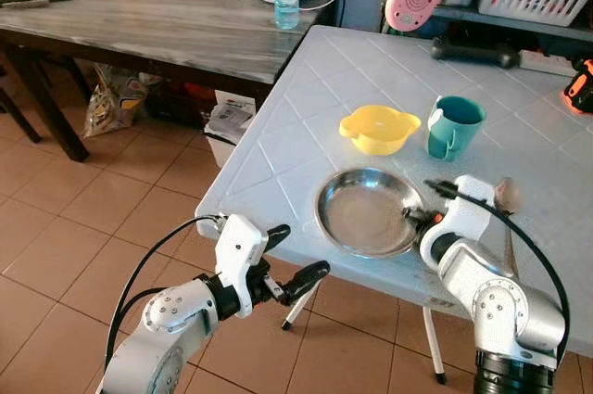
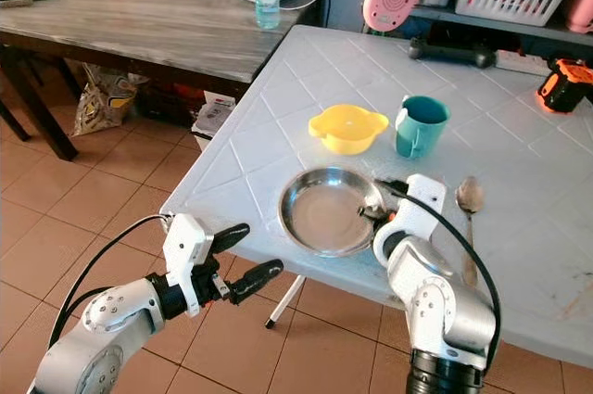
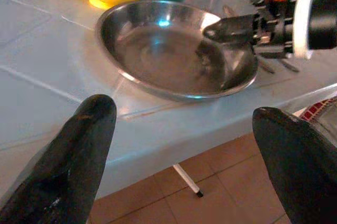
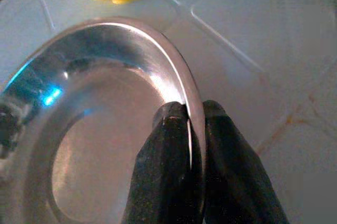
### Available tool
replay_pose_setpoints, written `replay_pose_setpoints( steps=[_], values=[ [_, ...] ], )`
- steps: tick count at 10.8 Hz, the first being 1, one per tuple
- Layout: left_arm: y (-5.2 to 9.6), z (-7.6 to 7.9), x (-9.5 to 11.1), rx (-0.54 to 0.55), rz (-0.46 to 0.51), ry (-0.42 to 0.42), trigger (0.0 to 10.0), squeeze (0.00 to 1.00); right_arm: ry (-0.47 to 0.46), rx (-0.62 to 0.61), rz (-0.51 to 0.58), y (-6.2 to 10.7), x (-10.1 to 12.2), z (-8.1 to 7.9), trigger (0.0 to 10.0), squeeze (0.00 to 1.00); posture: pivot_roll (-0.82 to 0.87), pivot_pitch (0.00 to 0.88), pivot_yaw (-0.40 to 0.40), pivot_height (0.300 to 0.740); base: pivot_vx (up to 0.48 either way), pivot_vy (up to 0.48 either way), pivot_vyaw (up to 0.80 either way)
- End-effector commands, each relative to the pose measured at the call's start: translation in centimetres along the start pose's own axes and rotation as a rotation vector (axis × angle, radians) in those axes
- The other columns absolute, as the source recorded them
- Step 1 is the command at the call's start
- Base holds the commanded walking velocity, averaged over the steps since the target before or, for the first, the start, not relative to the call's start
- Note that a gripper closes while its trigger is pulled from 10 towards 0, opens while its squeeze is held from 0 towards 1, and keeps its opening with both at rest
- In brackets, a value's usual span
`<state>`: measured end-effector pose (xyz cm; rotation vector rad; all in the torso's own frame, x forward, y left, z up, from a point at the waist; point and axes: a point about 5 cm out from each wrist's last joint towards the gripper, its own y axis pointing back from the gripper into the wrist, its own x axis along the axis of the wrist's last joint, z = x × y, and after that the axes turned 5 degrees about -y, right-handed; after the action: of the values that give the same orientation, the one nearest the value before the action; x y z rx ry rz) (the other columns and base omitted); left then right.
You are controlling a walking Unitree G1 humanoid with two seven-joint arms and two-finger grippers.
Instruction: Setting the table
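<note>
Steel gleams near the front edge of the white tiled plastic table (image 1: pixel 278 148), where a round, shallow stainless-steel plate (image 1: pixel 366 213) lies flat. The right gripper (image 4: pixel 190 129) is clamped on that plate's rim at its right side, one black finger inside the rim and the other outside, with the thin metal edge pinched between them. Just behind the plate sits a yellow plastic bowl with two small handles (image 1: pixel 378 129), and to the right of the bowl, beside it, stands a teal plastic mug (image 1: pixel 454 126). A metal spoon (image 2: pixel 469 201) lies on the table to the right of the plate, beyond the right arm. The left gripper (image 1: pixel 292 260) hovers off the table's front edge, left of the plate and over the terracotta floor tiles (image 1: pixel 102 218), its two fingers spread apart and grasping nothing.
</note>
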<state>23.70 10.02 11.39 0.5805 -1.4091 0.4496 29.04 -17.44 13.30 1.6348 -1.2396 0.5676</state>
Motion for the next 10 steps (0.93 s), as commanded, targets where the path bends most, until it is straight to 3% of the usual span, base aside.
replay_pose_setpoints(
  steps=[1, 3, 4, 8, 10],
  values=[
    [0.2, -0.5, -0.2, 0.033, -0.010, -0.014, 10.0, 0.00, 0.020, -0.092, -0.025, -0.1, -0.7, 1.5, 0.0, 0.00, -0.06, 0.085, 0.001, 0.740, 0.000, 0.000, 0.00],
    [0.7, -2.7, -0.2, 0.223, 0.008, -0.064, 10.0, 0.00, 0.026, -0.031, -0.002, 0.9, -1.4, 1.0, 0.0, 0.00, -0.05, 0.076, 0.003, 0.740, 0.000, 0.000, 0.00],
    [0.9, -4.5, 0.2, 0.389, 0.048, -0.061, 10.0, 0.00, -0.014, 0.058, 0.052, 1.6, -1.6, 0.4, 0.0, 0.00, -0.05, 0.071, 0.002, 0.740, 0.000, 0.000, 0.00],
    [1.6, -6.4, 0.7, 0.600, 0.108, -0.074, 10.0, 0.00, -0.081, 0.122, 0.209, 2.8, -0.3, 0.4, 0.0, 0.00, -0.04, 0.053, 0.003, 0.740, 0.000, 0.000, 0.00],
    [2.3, -7.5, 0.8, 0.699, 0.095, -0.030, 10.0, 0.00, -0.115, 0.142, 0.291, 3.5, 0.2, 0.2, 0.0, 0.00, -0.04, 0.047, 0.013, 0.740, 0.000, 0.000, 0.00]
  ],
)
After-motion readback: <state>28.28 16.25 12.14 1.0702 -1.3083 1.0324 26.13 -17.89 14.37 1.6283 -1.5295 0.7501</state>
